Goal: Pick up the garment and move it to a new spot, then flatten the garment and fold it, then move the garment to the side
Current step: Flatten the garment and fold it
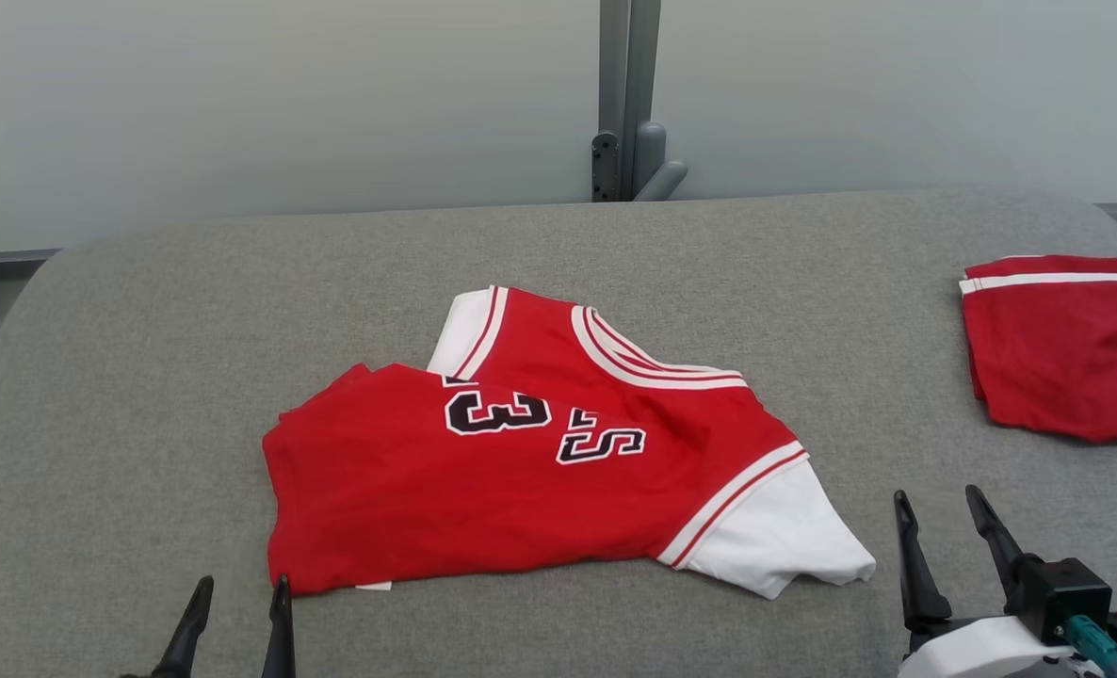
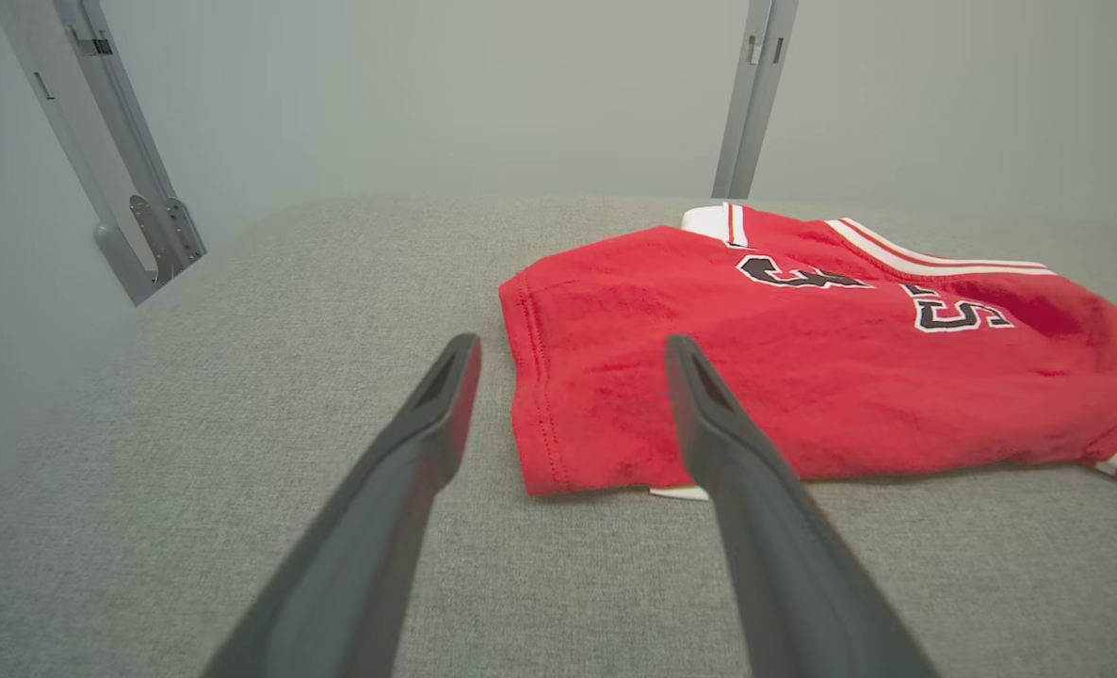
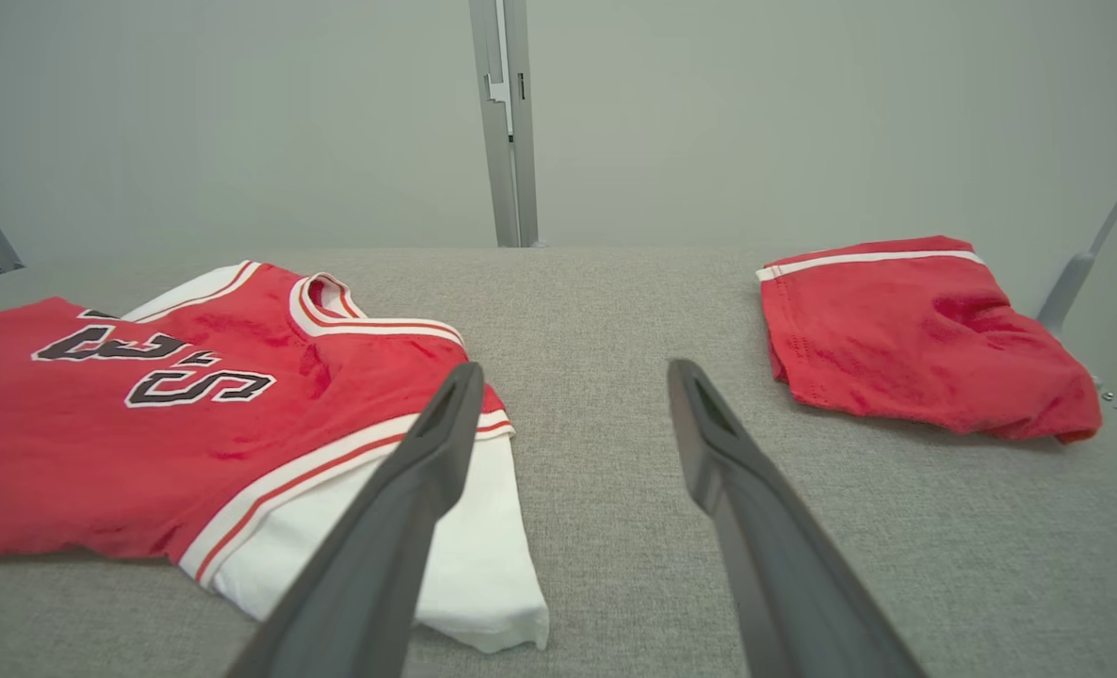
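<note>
Hovering with my left gripper (image 1: 244,582) and right gripper (image 1: 937,494) both spread wide and empty, I see the jersey (image 1: 521,471) lying half-doubled mid-table (image 1: 144,377), just ahead of them. Pinching one layer only could drag it crooked; swinging right might snag the other red garment (image 1: 1067,358).

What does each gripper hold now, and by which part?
Nothing is held. The left gripper and the right gripper are both open; the red jersey lies free on the grey surface.
</note>
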Controlling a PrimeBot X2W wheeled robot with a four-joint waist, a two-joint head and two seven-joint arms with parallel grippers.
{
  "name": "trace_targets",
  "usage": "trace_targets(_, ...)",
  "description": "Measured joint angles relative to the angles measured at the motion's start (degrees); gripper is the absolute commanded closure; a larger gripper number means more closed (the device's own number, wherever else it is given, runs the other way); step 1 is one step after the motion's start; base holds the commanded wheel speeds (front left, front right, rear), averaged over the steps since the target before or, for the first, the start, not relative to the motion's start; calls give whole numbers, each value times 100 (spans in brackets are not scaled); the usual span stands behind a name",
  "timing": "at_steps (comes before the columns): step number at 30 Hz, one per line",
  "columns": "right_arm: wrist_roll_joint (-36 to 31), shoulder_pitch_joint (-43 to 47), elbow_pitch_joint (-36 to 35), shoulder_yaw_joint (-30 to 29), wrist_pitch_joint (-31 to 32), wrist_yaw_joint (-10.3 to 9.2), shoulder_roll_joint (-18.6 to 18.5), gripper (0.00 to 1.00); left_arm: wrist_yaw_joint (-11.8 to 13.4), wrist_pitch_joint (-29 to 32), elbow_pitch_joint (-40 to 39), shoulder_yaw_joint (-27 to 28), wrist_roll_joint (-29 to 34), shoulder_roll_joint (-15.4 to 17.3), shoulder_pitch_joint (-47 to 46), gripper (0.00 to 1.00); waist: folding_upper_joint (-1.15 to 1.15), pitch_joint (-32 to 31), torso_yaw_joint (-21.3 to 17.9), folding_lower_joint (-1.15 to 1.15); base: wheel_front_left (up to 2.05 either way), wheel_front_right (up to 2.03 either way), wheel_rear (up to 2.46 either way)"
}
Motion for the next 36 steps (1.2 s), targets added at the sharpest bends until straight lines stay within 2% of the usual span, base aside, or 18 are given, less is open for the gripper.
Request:
trace_targets(4, 31, -99, 336, 237, 197, 0, -65, 0, -1, -1, 45, -11, -5, -30, -188, 0, 0, 54, -6, 0, 0, 0, 0)
trace_targets(7, 233, -362, 522, 332, 691, 0, -138, 0, -1, -7, 544, -104, -81, -51, -381, 0, 0, 138, -13, 0, 0, 0, 0)
trace_targets(13, 486, -928, 1021, 766, 1681, 0, -311, 0, 25, 405, 1539, -191, -152, -67, -1305, 0, 0, 501, -37, 0, 0, 0, 0)
trace_targets(16, 539, -1127, 1233, 869, 1856, 0, -344, 0, 25, 511, 1826, -234, -172, -68, -1639, 0, 0, 671, -35, 0, 0, 0, 0)
trace_targets(26, 746, -1456, 1577, 1203, 1769, 0, -378, 0, 31, 681, 2608, -290, -322, 45, -2173, 0, 0, 1091, 14, 0, 0, 0, 0)
trace_targets(36, 881, -1600, 1728, 1390, 1596, -7, -443, 0, 42, 605, 2951, -389, -506, 37, -2387, 0, 0, 1260, 39, 0, 0, 0, 0)
